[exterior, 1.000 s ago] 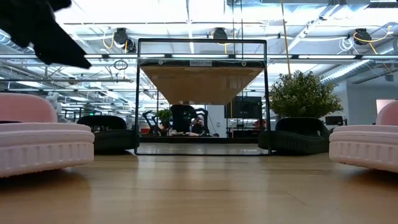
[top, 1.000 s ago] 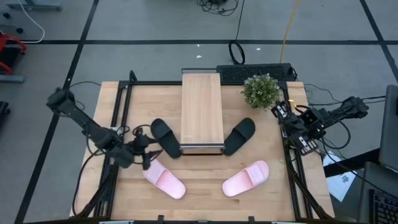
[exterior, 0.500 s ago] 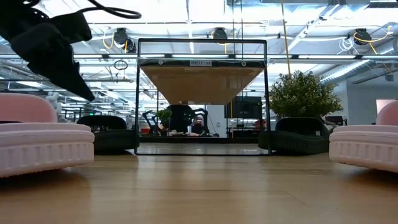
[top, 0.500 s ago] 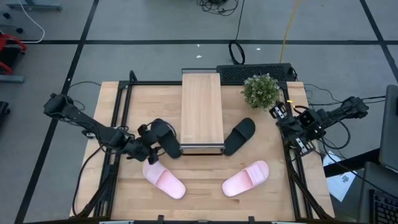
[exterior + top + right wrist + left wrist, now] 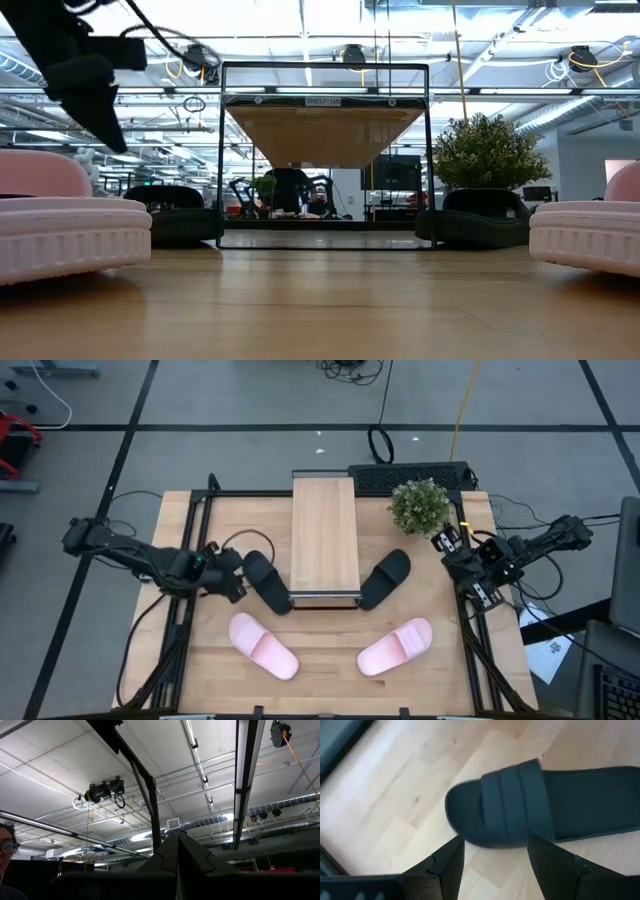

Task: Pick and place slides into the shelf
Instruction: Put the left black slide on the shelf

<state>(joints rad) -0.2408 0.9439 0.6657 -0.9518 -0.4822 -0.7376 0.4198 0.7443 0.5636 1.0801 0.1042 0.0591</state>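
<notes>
Now, line by line:
Left gripper (image 5: 232, 582): jaws about half open, holding nothing, poised over the table just beside the toe end of the left black slide (image 5: 266, 581); in the left wrist view its two dark fingers (image 5: 447, 862) frame the slide's strap end (image 5: 520, 805).
Right gripper (image 5: 452, 548): fingers pressed together on nothing, parked at the table's right edge near the potted plant (image 5: 420, 506); its wrist camera looks up at ceiling beams.
Shelf (image 5: 324, 535): stands at the middle back of the table (image 5: 320, 660), light plank top bare, dark frame beneath.
Left black slide: lies flat on the table, angled, its heel end close to the shelf's front left corner.
Right black slide (image 5: 385, 578): lies flat, angled, near the shelf's front right corner.
Left pink slide (image 5: 263, 646): on the table in front of the left black slide, apart from it.
Right pink slide (image 5: 395, 647): on the table in front of the right black slide, well apart from the other pink one.
</notes>
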